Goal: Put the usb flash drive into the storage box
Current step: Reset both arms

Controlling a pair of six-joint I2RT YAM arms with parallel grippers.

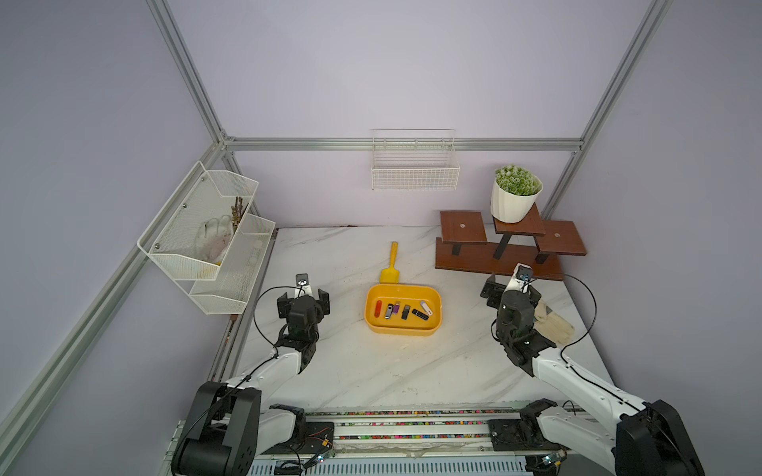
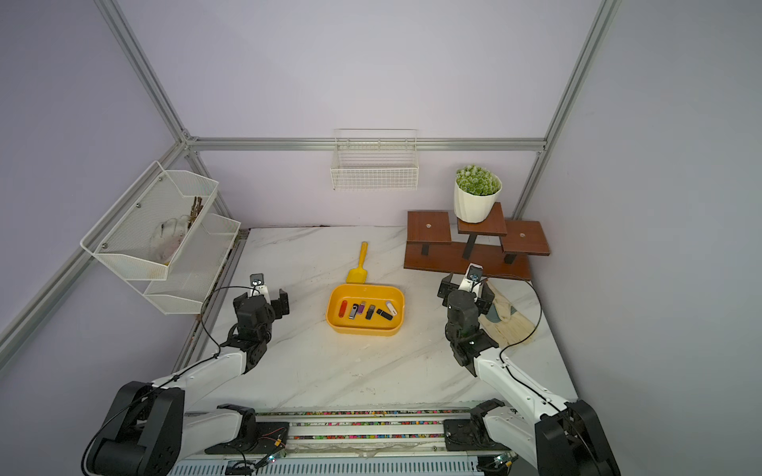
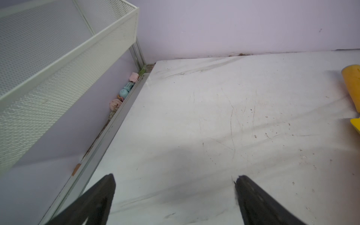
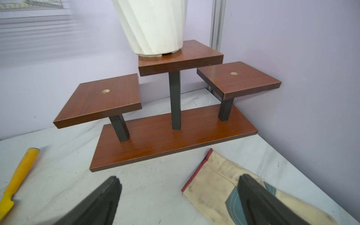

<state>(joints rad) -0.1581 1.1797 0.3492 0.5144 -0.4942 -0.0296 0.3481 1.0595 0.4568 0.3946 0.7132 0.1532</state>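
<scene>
Looking from above, storage box [image 1: 402, 329] [image 2: 365, 329]: I see the yellow tub at the centre of the frame in both top views; it sits flat on the marble table [image 1: 371, 371]
usb flash drives [image 1: 405, 312]: six lie in a row on the floor of the storage box; red drive [image 1: 378, 309] at the left end, white drive [image 1: 426, 308] at the right end, dark ones between
top views, left gripper [image 1: 303, 298]: left of the storage box and well apart from it; I read its jaws as spread wide, with nothing between them
top views, right gripper [image 1: 513, 290]: right of the storage box, well apart; jaws spread, empty; it hangs above one end of a work glove [image 1: 554, 325]
top views, surroundings: yellow scoop [image 1: 391, 266] just above the storage box in frame; wooden stand [image 1: 495, 259] at the upper right, plant pot [image 1: 513, 202] on its tallest step; wire basket [image 1: 414, 173] on the back wall; mesh shelf [image 1: 198, 230] at the left
left wrist view, left gripper [image 3: 175, 176]: fingers wide apart over bare table; nothing held; yellow scoop [image 3: 352, 89] partly in view; mesh shelf [image 3: 58, 58] beside the table edge
right wrist view, right gripper [image 4: 179, 177]: fingers wide apart, nothing held; one finger in front of the work glove [image 4: 214, 185]; wooden stand [image 4: 165, 144] beyond, plant pot [image 4: 153, 25] on it; yellow scoop [image 4: 21, 169] on the table
</scene>
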